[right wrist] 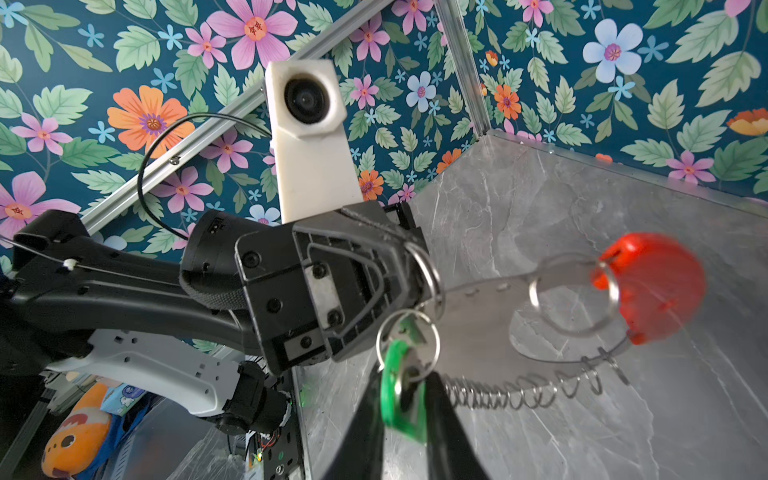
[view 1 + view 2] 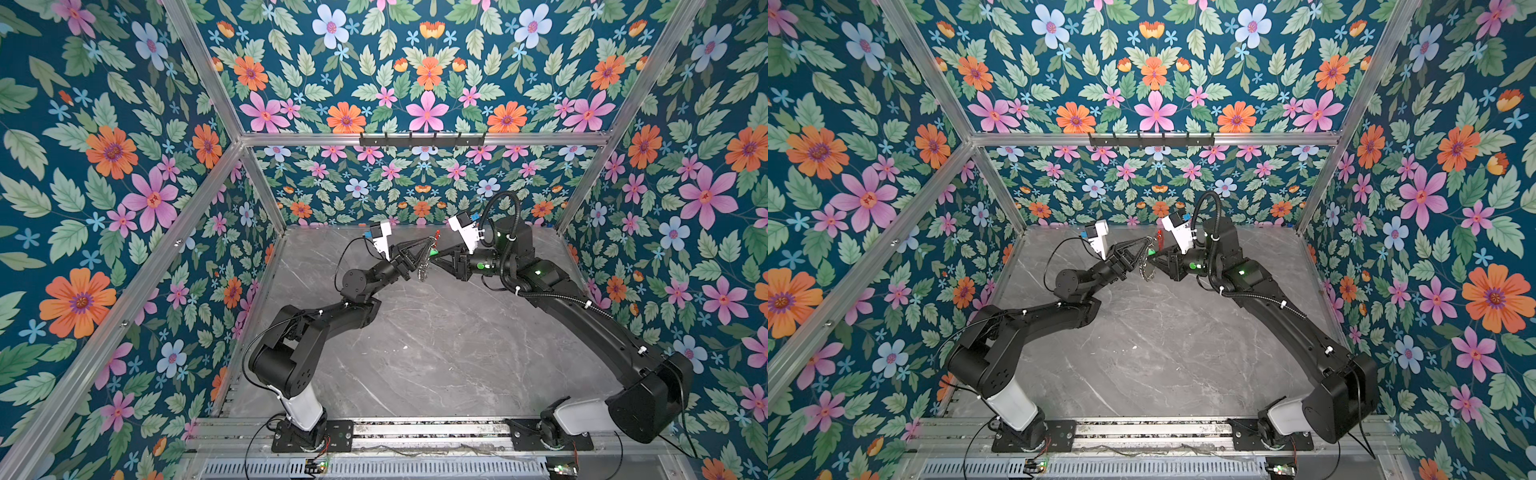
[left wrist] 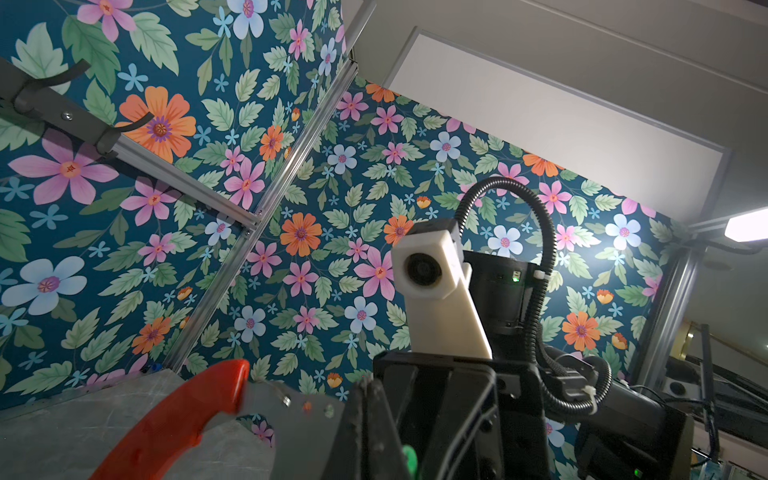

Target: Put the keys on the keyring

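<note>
The keyring (image 2: 423,268) is a grey hoop with a red segment (image 2: 436,235), held up edge-on above the table's far middle. My left gripper (image 2: 428,247) is shut on its rim; the right wrist view shows that grip (image 1: 415,266) beside the grey plate (image 1: 478,332), the red segment (image 1: 652,286) and the fringe of silver loops (image 1: 519,399). The green-headed key (image 1: 401,399) sits between my right gripper's (image 1: 403,415) fingers, its small split ring (image 1: 409,340) against the hoop's edge. In both top views the key (image 2: 1151,251) shows between the two grippers.
The grey marble table (image 2: 415,353) lies below both raised arms. A black hook rail (image 2: 422,140) runs along the back wall's aluminium bar. Floral walls and aluminium posts (image 2: 266,195) close in three sides. An orange plush toy (image 1: 75,432) lies outside the cell.
</note>
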Robot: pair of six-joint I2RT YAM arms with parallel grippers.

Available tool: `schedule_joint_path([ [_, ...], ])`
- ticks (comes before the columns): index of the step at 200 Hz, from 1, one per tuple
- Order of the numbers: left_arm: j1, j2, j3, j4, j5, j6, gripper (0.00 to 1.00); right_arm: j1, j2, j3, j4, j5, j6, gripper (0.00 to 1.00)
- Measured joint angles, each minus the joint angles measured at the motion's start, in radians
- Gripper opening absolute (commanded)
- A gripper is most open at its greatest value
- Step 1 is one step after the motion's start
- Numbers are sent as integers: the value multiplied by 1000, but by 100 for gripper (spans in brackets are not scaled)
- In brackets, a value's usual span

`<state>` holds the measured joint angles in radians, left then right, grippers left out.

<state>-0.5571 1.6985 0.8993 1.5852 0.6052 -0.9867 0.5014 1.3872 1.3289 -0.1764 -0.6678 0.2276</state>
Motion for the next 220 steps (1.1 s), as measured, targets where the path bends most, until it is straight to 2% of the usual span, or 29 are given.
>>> schedule_joint_path([
  [34, -1, 2, 5, 7, 18, 3, 0, -45, -72, -38, -2, 41, 3, 32],
  [58, -1, 7, 5, 11, 29, 3, 0, -49, -87, -33, 5, 42, 10, 29],
  [110, -3, -7, -13, 13, 43, 3, 0, -53, -35, 14, 93, -20, 77, 22],
  [182, -6, -28, -22, 14, 45, 18, 0, -51, -2, 31, 151, -89, 159, 17],
  [220, -6, -29, -18, 15, 45, 17, 0, -49, -3, 29, 157, -93, 163, 21],
])
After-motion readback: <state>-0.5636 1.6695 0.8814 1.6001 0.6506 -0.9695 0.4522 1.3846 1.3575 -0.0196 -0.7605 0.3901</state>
